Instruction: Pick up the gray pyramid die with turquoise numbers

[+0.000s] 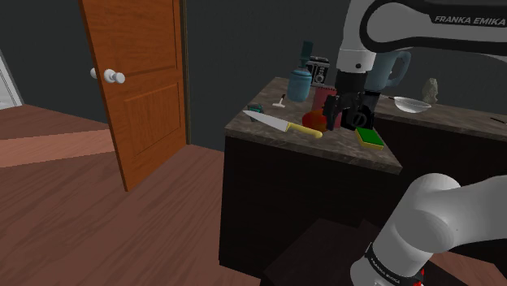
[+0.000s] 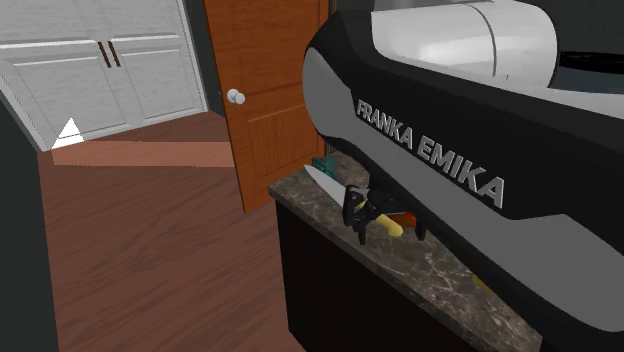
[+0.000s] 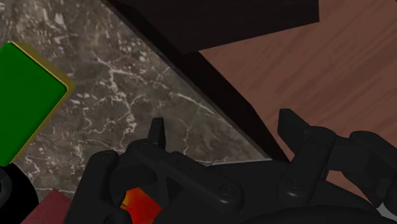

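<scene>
The claw hangs low over the dark marbled counter, close to its front edge. Its two black fingers stand apart with only bare stone and the counter's edge between them. Nothing is gripped.

The pyramid die is a small grey shape with turquoise on it. It sits at the counter's corner nearest the wooden door, well apart from the claw. Its numbers are too small to read. Just beside it is the blade tip of a kitchen knife, which lies along the front edge with its yellow handle pointing toward the claw.

A round red object rests by the knife handle. A green sponge with a yellow underside lies flat near the front edge, close beside the claw on the side away from the die.

Toward the counter's back edge stand a teal canister, a blue pitcher and a pale bowl.

Beyond the front edge the wrist view looks down on a reddish wooden floor. In the second exterior view, white cabinet doors stand past the door.
</scene>
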